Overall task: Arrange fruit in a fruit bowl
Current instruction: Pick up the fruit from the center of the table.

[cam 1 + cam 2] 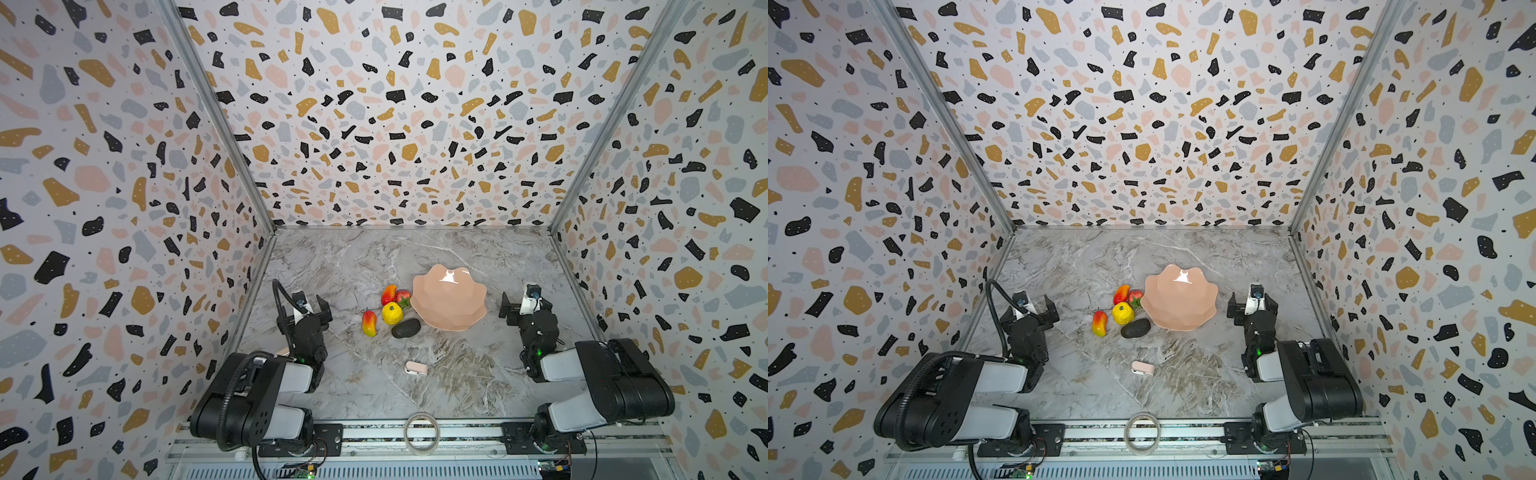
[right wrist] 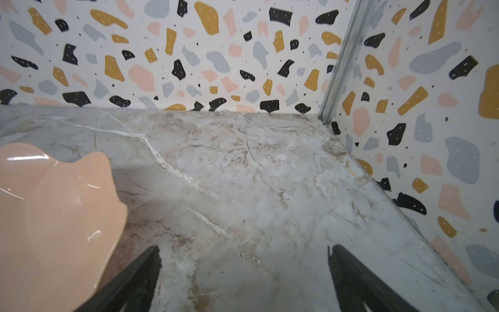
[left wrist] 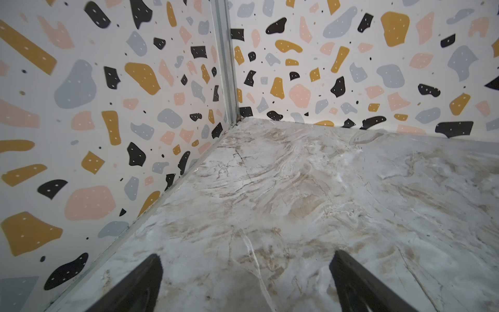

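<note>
Fruit bowl: the fruit bowl (image 1: 451,303) sits empty just right of centre in both top views, on the marble table (image 1: 353,257). In the right wrist view its scalloped rim fills the lower left.
Fruit: all five lie on the table in a cluster just left of the bowl. The upper mango (image 1: 388,294) and the strawberry (image 1: 402,296) are at the top, with the strawberry right against the rim. The bumpy yellow fruit (image 1: 392,313) is below them, the lower mango (image 1: 369,323) is furthest left, and the dark oval (image 1: 406,328) is at the lower right.
Left gripper: your left gripper (image 3: 244,262) has its jaws spread wide and holds nothing. Its wrist view shows no fruit.
Right gripper: your right gripper (image 2: 243,251) is likewise spread and empty, right of the bowl.
Nearer arm: the left one, I judge. The cluster lies between its fingers and the bowl, while the bowl stands between the fruit and your right gripper.
Long axes: the lower mango runs nearly top to bottom in the frame. The dark oval runs left to right, tipped slightly up at the right.
Pink clip: the pink clip (image 1: 416,368) lies below the cluster, well apart. Leave it.
Writing: none readable.
</note>
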